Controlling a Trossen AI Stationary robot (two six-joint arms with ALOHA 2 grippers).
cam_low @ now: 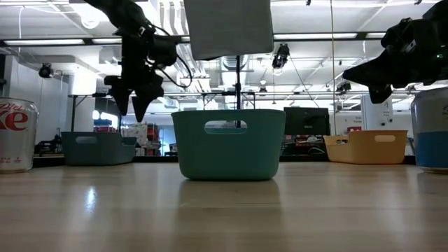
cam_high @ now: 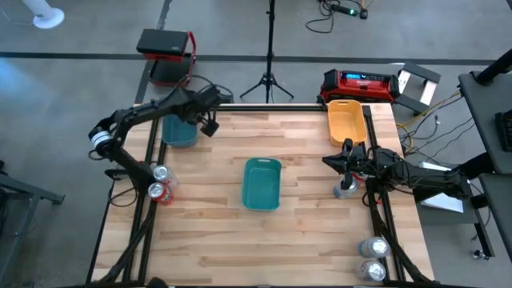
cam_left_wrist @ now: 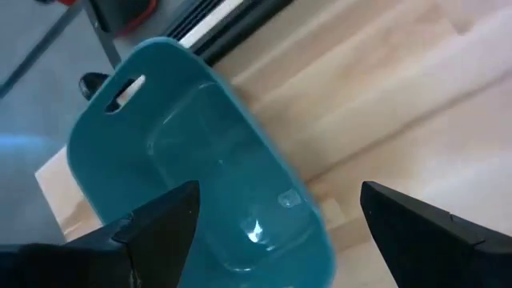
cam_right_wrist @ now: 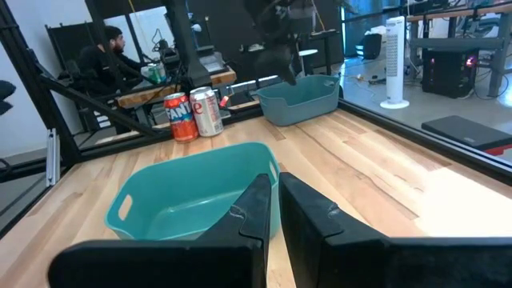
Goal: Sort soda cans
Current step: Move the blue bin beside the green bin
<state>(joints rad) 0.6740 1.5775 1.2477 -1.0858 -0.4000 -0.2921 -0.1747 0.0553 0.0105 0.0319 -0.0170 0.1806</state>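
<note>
Left gripper (cam_high: 210,122) hangs jaws apart beside the far-left teal tray (cam_high: 179,132), right gripper (cam_high: 337,162) jaws together, empty, well above the table with no can at its fingertips; best to open wide, descend squarely, grip mid-body.

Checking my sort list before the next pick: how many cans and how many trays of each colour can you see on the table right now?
Soda cans: 6 in view
Teal trays: 2
Orange trays: 1
Total: 9
</note>
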